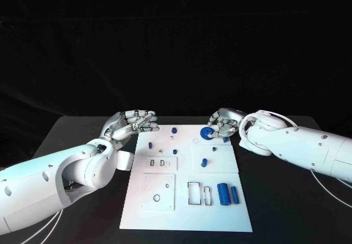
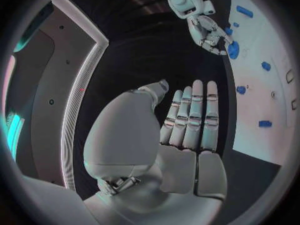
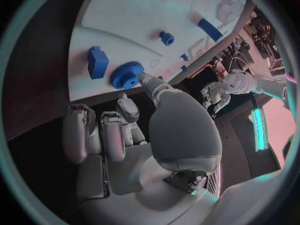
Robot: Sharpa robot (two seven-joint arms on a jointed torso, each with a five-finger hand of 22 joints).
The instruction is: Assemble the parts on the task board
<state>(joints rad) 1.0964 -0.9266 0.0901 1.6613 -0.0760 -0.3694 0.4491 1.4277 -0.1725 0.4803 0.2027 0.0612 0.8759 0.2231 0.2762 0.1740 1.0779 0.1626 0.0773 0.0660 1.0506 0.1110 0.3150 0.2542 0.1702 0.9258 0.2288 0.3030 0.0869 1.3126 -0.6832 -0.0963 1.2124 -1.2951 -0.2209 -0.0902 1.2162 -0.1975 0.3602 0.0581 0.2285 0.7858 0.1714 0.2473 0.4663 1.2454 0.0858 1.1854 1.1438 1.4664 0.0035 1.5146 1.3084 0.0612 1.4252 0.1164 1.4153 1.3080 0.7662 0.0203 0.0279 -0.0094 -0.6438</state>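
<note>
The white task board [image 1: 220,213] lies in the middle of the black table. A blue gear [image 1: 207,133] lies at its far edge, beside a blue block [image 3: 97,62]. My right hand [image 1: 224,123] hovers over the gear [image 3: 127,75] with its thumb tip [image 3: 147,80] against the toothed rim; the other fingers [image 3: 100,132] are curled just short of it. My left hand [image 1: 133,123] floats off the board's far left corner, fingers [image 2: 192,115] straight and side by side, holding nothing. Two blue cylinders [image 1: 228,194] lie near the board's front right.
Small blue pieces [image 1: 174,130] [image 1: 149,145] [image 1: 204,162] stand on the board's far half. Empty rectangular slots [image 1: 197,193] sit left of the cylinders, and two raised white plates [image 1: 158,192] take up the board's left side. Bare black table [image 1: 279,213] flanks the board.
</note>
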